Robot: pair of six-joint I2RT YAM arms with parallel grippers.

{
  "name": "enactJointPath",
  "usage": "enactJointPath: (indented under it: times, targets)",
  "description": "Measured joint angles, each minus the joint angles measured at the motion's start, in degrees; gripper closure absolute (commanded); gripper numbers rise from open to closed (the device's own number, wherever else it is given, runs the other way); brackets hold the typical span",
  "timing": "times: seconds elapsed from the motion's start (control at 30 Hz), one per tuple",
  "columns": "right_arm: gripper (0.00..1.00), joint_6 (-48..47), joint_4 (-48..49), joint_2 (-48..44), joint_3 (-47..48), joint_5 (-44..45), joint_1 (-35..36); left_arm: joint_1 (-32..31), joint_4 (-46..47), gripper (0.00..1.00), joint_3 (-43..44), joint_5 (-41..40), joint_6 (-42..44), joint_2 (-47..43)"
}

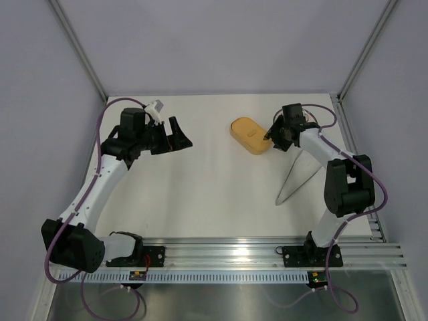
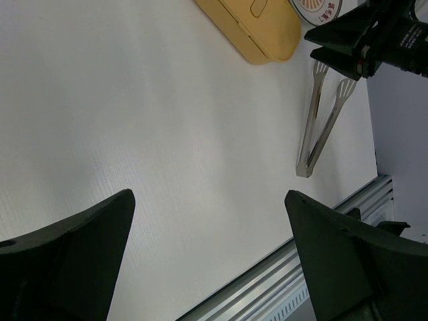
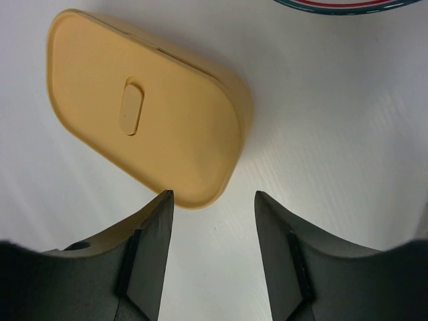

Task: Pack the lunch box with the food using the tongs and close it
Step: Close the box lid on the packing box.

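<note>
Lunch box (image 1: 251, 136) sits lidded, centre-right in the top view; right fingers (image 3: 150, 254) spread just beside its end, left fingers (image 2: 80, 254) spread wide (both empty); closing off-centre could shove the box rather than grip it.

The plate (image 3: 344, 3) is cropped, the lunch box (image 3: 174, 134) interior hidden

The white left arm with black joints (image 1: 93, 194) reaches forward and bends inward. Its black two-finger left tool (image 1: 179, 137) points toward the right, jaws spread wide and empty. The white-and-black right arm (image 1: 319, 148) rises from its base and stretches inward. Its black right tool (image 1: 271, 138) is tilted downward, jaws partly apart and gripping nothing.
</note>
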Motion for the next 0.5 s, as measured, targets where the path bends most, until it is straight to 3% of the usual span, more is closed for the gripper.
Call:
enactJointPath:
  times: [0.07,0.33,0.5]
  targets:
    - [0.45,-0.31,-0.5,-1.29,-0.94,2.01,0.0,0.0,-0.09,0.02,3.15,-0.31,-0.61,3.63]
    - [0.81,-1.16,-3.52,-3.08,-2.99,5.53,0.0,-1.18,3.54,0.04,22.05,-1.33,-3.98,28.68]
    - [0.93,-1.57,-4.22,-2.95,-2.99,5.7,0.0,-3.28,4.48,0.03,32.81,-0.04,-6.12,42.47]
